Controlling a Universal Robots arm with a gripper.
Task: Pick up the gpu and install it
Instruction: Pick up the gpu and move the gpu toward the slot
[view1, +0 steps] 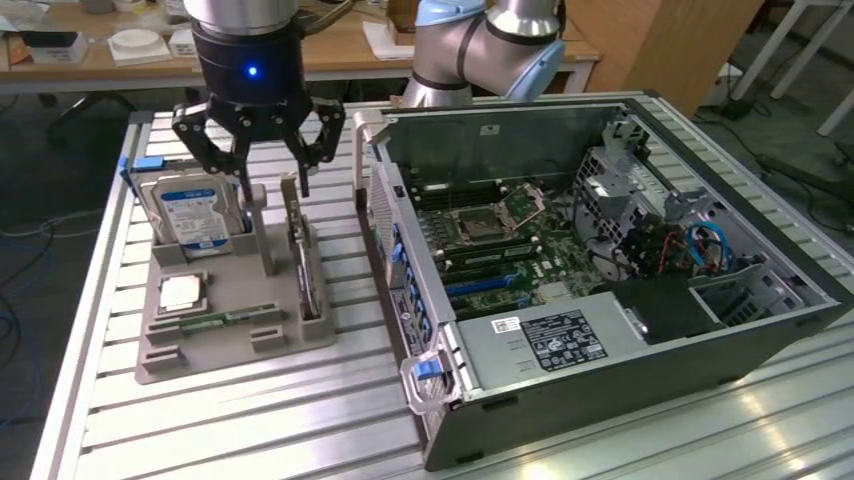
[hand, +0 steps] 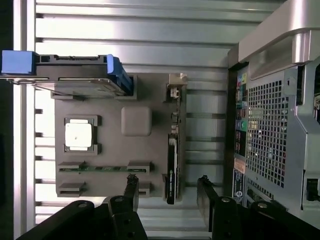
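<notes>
Scene: I watch a slatted metal table (view1: 267, 420) with a grey holder tray (view1: 214, 350) on the exterior view's left and an open computer case (view1: 601, 340) on its right.

Gripper: the gripper (view1: 271, 180) hangs in the upper left of the exterior view, over the far end of the tray.

Jaws: spread wide and holding nothing. In the wrist view the gripper (hand: 167, 178) has one finger on either side of the card's line, with clear gaps and no contact that I can see.

Graphics card: the graphics card (view1: 304, 255) stands on its long edge in a slot along the tray's side nearest the case. In the wrist view the card (hand: 172, 145) shows as a thin dark strip.

Other parts in the tray: a hard drive (view1: 198, 210) standing upright, a processor chip (view1: 180, 292) lying flat, and a memory stick (view1: 220, 322) in its groove.

Case: the side is off and the motherboard (view1: 501, 240) is exposed. I see no card fitted there.

Progress: early, in my judgement. The gripper is lined up over the card, but the card is not yet gripped or lifted, so pick-up and fitting both remain.
</notes>
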